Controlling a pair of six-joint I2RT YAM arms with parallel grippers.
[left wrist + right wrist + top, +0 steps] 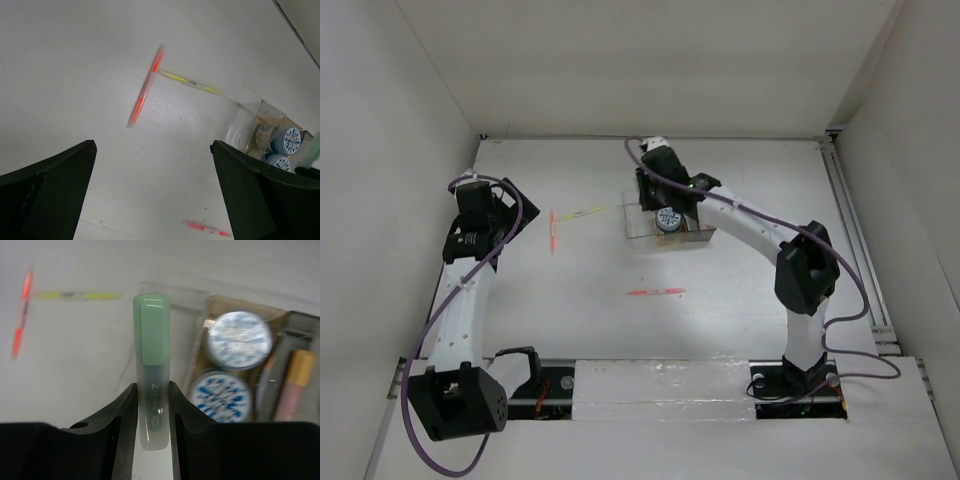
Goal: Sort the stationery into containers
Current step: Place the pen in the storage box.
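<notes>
Partly: rolls (239, 335) and orange marker (295, 382) are binned, green marker (152, 365) is pinched by right fingers (122, 430), left fingers (50, 195) spread, pens (145, 87) unsorted.

Right gripper (151, 405) clamps green marker (151, 355) upright; two blue-white rolls (239, 338) lie in amber bin (216, 302) beside it.

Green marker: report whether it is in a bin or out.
Out. The right claw is shut on the green marker, holding it aloft near the clear bin, not resting inside any.
</notes>
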